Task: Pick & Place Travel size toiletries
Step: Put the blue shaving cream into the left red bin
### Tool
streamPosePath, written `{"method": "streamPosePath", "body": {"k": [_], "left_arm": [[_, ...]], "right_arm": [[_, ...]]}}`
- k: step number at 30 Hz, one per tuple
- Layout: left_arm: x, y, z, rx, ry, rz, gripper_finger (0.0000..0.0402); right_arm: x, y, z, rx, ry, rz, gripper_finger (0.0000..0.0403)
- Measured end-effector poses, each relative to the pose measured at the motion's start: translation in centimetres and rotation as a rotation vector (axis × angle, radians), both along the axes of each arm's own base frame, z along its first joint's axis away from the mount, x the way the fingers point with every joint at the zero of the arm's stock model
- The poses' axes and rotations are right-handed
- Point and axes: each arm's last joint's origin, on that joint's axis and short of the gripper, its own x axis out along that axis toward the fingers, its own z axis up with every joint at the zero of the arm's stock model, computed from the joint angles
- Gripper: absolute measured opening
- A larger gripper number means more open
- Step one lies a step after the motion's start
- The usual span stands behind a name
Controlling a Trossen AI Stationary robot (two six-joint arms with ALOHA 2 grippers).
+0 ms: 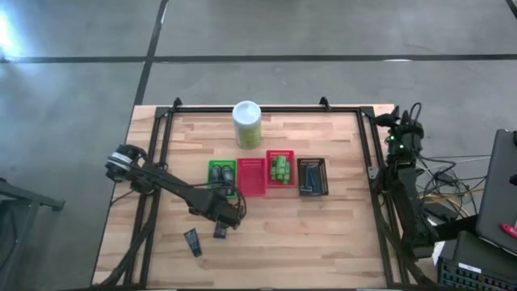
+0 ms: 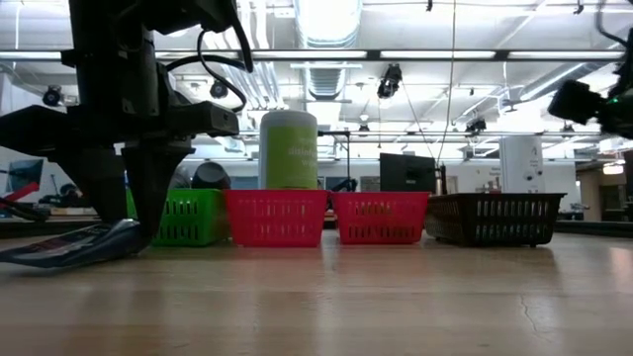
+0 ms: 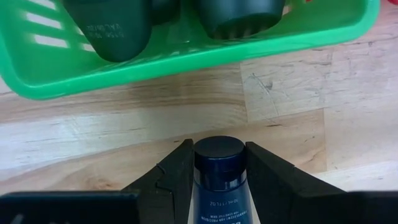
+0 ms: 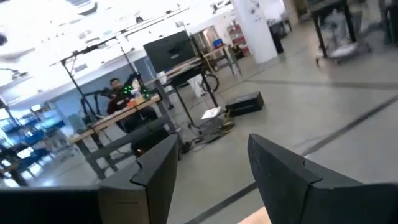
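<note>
Count of what sits on the table [image 1: 339,234]

Four baskets stand in a row before one white-and-green canister [image 1: 247,124]: one green basket [image 1: 223,179], two red baskets [image 1: 252,176], one dark basket [image 1: 313,177]. Two dark tubes [image 1: 192,241] lie nearest the green one, two more inside it.

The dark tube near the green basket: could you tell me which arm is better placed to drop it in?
Left. The left gripper is shut on the dark tube, just short of the green basket. The right gripper is raised at the table's far right edge, open and empty.
</note>
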Motion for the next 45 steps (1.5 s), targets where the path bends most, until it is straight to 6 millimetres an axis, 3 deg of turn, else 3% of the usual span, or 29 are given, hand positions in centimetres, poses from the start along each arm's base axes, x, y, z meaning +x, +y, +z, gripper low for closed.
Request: {"method": "streamPosePath", "body": {"k": [7,20,34,39,45], "left_arm": [[0.02,0.04,0.0,0.009,0.001,-0.021,0.0135],[0.05,0.12,0.0,0.023,-0.003,-0.025,0.0135],[0.07,0.17,0.0,0.026,-0.004,-0.03,0.0135],[0.08,0.21,0.01,0.026,-0.003,-0.031,0.0135],[0.1,0.25,0.01,0.028,-0.002,-0.04,0.0135]], "right_arm": [[-0.45,0.24,-0.05,0.004,-0.033,-0.212,0.0201],[-0.6,0.3,-0.06,0.004,-0.038,-0.254,0.0172],[-0.52,0.29,-0.06,0.004,-0.038,-0.243,0.0133],[-0.11,0.12,-0.02,0.002,-0.018,-0.104,0.0119],[0.08,0.07,0.0,-0.001,-0.015,-0.052,0.0104]]}}
